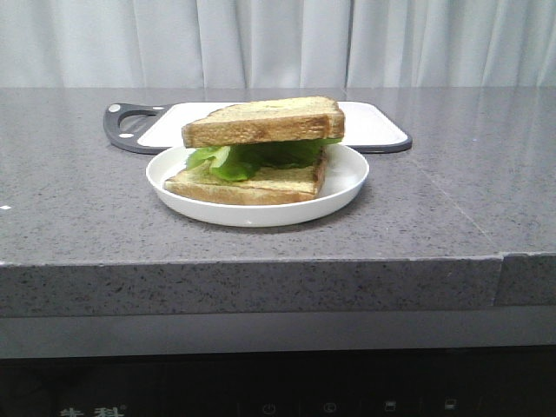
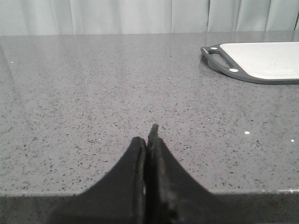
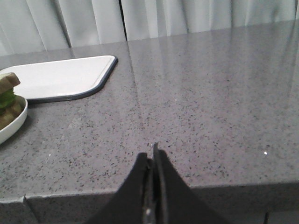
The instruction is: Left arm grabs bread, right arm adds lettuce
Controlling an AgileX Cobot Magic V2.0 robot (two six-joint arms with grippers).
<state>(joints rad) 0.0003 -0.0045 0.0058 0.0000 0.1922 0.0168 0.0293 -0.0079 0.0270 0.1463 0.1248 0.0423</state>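
On the white plate (image 1: 347, 178) in the front view a slice of bread (image 1: 265, 121) lies on top of the green lettuce (image 1: 252, 157), which rests on a lower slice (image 1: 252, 184). The plate's edge (image 3: 11, 126) with the sandwich also shows in the right wrist view. Neither arm appears in the front view. My left gripper (image 2: 148, 140) is shut with nothing in it, hovering at the counter's front edge, left of the board. My right gripper (image 3: 150, 156) is shut and empty too, at the front edge to the right of the plate.
A white cutting board with a dark grey rim and handle (image 1: 139, 130) lies behind the plate; it also shows as the board (image 2: 261, 60) in the left wrist view and the board (image 3: 65, 77) in the right wrist view. Grey speckled counter (image 1: 452, 191), curtain behind.
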